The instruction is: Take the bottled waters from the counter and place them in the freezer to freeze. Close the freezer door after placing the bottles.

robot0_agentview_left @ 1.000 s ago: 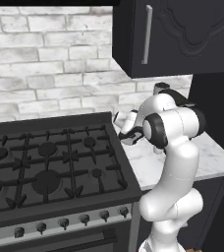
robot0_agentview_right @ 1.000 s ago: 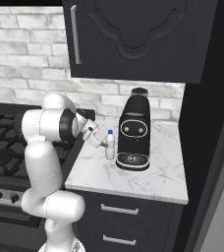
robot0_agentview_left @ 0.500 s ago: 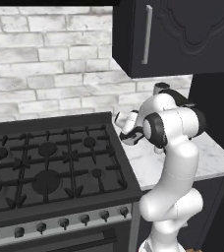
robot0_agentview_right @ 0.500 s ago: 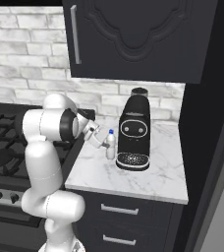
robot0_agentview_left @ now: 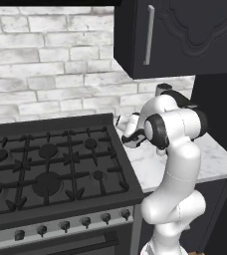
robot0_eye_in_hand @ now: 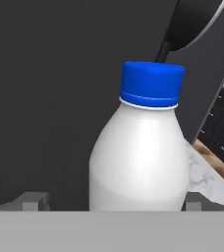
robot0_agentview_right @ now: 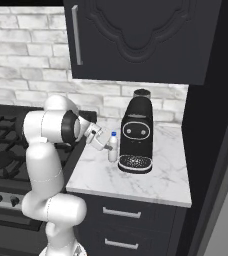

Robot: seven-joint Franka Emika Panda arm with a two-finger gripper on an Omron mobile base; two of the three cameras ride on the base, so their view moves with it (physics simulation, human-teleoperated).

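White bottle (robot0_eye_in_hand: pixel 139 167) with blue cap (robot0_eye_in_hand: pixel 152 82) stands upright, close.

From my end the gripper (robot0_agentview_right: pixel 105 143) has crept slightly toward the white bottle (robot0_agentview_right: pixel 113 147), mid-left of the right base view. The bottle has also shifted slightly right, toward the coffee machine.

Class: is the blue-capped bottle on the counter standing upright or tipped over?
Upright: the bottle stands on the counter, blue cap on top.

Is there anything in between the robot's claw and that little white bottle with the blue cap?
Nothing. In the hand view the white bottle with the blue cap stands right before the open gripper, its fingertips flanking it.
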